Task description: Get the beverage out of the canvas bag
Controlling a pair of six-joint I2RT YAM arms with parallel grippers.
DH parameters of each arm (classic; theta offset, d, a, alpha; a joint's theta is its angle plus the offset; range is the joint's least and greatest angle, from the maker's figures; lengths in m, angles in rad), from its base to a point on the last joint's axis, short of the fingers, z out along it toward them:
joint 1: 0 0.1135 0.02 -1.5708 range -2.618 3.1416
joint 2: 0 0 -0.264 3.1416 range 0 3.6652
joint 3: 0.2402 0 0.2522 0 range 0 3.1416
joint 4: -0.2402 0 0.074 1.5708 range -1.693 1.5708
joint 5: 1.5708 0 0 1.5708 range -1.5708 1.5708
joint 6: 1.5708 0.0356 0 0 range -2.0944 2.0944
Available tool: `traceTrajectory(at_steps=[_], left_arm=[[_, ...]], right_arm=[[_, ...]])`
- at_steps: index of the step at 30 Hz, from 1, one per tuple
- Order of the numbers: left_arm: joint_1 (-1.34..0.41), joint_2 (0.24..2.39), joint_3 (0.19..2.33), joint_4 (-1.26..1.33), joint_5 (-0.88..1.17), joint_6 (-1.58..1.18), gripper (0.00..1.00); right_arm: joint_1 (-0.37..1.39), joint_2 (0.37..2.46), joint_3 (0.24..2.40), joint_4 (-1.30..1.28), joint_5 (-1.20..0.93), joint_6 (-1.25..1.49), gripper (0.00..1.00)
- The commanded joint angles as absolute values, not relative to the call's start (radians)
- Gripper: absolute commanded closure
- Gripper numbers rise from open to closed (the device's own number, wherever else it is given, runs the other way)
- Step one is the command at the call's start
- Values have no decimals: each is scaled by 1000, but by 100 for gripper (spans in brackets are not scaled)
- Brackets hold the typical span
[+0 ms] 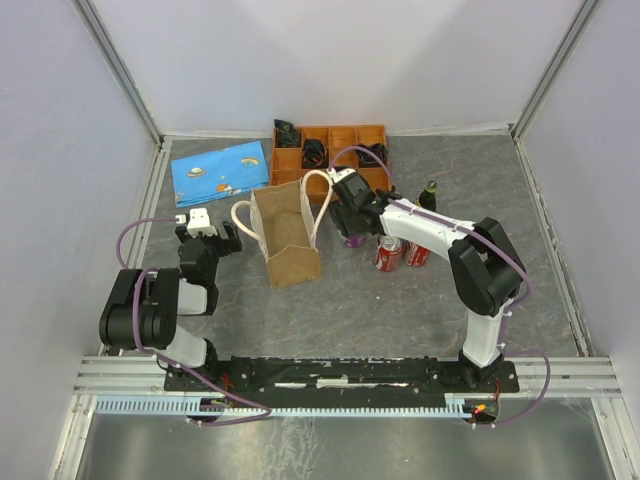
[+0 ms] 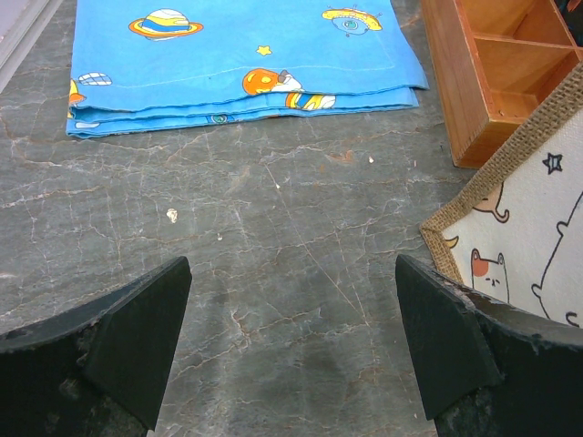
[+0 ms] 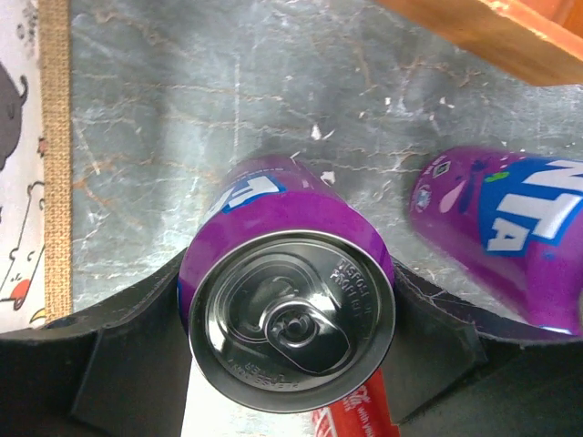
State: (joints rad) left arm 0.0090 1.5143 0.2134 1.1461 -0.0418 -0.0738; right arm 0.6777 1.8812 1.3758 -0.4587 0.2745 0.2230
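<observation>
Nearest, at the lower left of the top view, the left gripper (image 2: 291,273) is seen with its jaws spread wide over bare tabletop (image 2: 273,228), nothing held between them. Just past it, at centre frame, the canvas bag (image 1: 285,240) is stood upright with its mouth open, and no drink can be made out inside it. To the right of the bag and apart from it, the right gripper (image 3: 290,314) is found with its jaws pinching a purple can (image 3: 273,205) by its sides, lid up. This can is taken to be the beverage, so it is placed outside the bag, in the grip, between the bag and the red cans (image 1: 400,255). Whether its base is touching the tabletop cannot be told. The taking-out is therefore judged as good as done, and what is left would be for the can to be set down and let go. By count there are one bag with two cream handles (image 1: 236,220); two purple cans, the held one and a second purple can (image 3: 510,237) at the right of the right wrist view; two red cans just right of the gripper; one dark bottle (image 1: 430,190) further up; then, farthest, one folded blue cloth (image 1: 220,168) at upper left and one orange tray (image 1: 288,168) at upper centre.
</observation>
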Motion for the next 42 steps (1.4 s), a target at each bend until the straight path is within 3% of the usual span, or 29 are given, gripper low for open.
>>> traceTrajectory(at_steps=[1,9,21,29,42], left_arm=[[5,1520,235,1179,-28,-26,1],[6,1520,235,1178,-28,-26,1],[5,1519,234,1179,-29,-25,1],[6,1519,235,1179,-29,-26,1],[6,1519,235,1179,-29,-26,1]], right_arm=[[710,1834,1382,-482,316,222,30],[718,1827,1406,-496,346,220,1],[752,1641,1408,-506,390,208,1],[726,1427,1328,-414,615,168,1],[162,1115,1111,-325,541,265,1]])
